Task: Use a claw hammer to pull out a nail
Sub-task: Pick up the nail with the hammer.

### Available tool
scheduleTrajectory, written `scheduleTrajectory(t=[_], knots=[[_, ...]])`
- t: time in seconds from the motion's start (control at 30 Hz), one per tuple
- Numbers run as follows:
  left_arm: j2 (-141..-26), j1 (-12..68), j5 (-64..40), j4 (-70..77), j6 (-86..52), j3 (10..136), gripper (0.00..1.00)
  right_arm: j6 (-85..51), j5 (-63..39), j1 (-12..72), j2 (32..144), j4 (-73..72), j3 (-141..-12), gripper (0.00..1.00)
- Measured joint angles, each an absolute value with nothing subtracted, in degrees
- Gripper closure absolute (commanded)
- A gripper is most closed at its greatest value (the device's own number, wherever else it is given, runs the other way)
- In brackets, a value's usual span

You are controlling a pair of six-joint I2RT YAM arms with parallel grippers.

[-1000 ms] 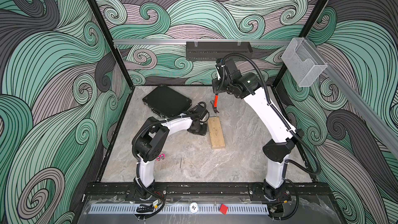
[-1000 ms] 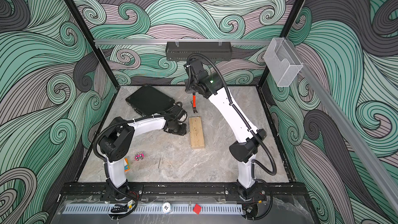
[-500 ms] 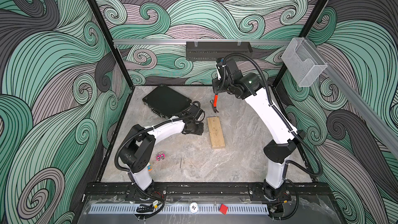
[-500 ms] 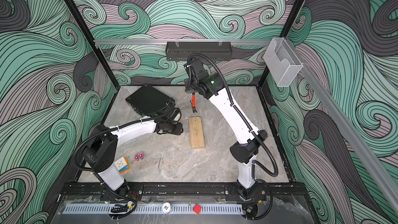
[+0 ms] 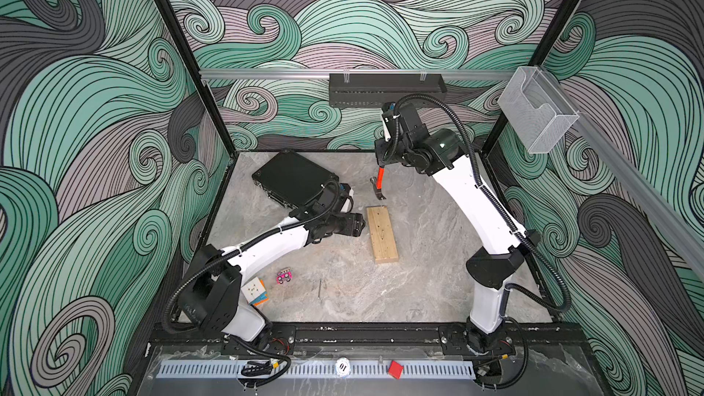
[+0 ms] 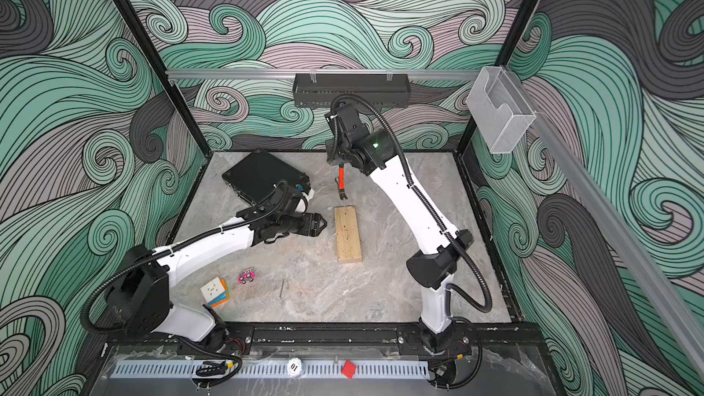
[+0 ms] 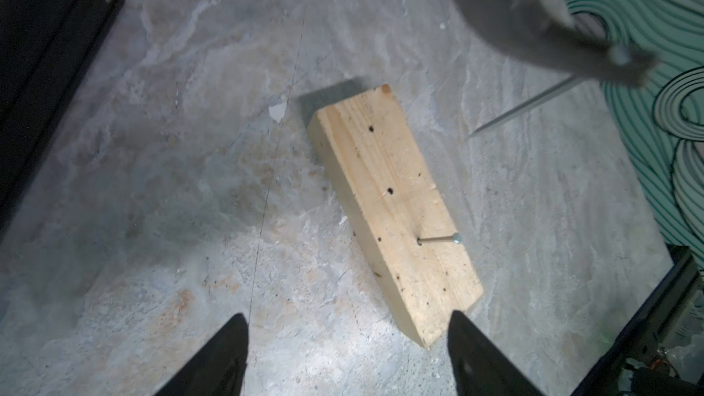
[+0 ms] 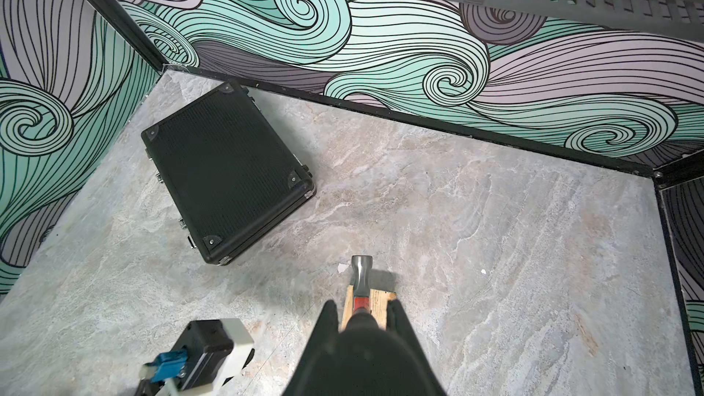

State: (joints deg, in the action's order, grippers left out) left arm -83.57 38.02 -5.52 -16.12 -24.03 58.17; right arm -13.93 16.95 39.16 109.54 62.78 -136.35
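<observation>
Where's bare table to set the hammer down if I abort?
Widest bare patch: between the wood block and the front rail, from the loose nail across to the right arm. Also bare: the back corner behind the hammer. Crowded on the left: black case, left gripper, cube, pink toy.

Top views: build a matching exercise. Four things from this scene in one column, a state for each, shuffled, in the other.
Things
1. claw hammer
2. wooden block
3. black case
4. left gripper

States
A. open and empty, beside the wooden block
B. lid shut, lying flat
C. hanging head down, held by the right gripper
D. lying flat, a nail sticking out of it

Pairs: 1-C, 2-D, 3-B, 4-A
</observation>
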Motion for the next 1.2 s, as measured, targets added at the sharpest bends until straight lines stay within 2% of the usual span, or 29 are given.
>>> scheduleTrajectory(t=[0.13, 0.47, 0.8, 1.1, 1.2], knots=[[-82.24, 38.02, -7.03, -12.86, -23.99, 58.04, 0.07, -13.98, 15.79, 39.40, 109.54, 62.72, -136.35, 1.00], [-82.65, 38.02, -9.69, -9.32, -23.94, 58.04, 0.08, -14.35, 11.46, 40.42, 109.54, 61.08, -136.35, 1.00], [-85.43, 38.02, -11.00, -6.57, -22.92, 59.13, 0.20, -15.68, 7.62, 40.71, 109.51, 60.20, -136.35, 1.00], [-85.73, 38.00, -11.46, -6.28, -21.76, 60.84, 0.45, -16.21, 6.48, 40.56, 108.86, 60.18, -136.35, 1.00], [-85.73, 38.00, -11.75, -6.15, -21.58, 60.95, 0.49, -16.29, 6.70, 40.56, 108.64, 60.18, -136.35, 1.00]])
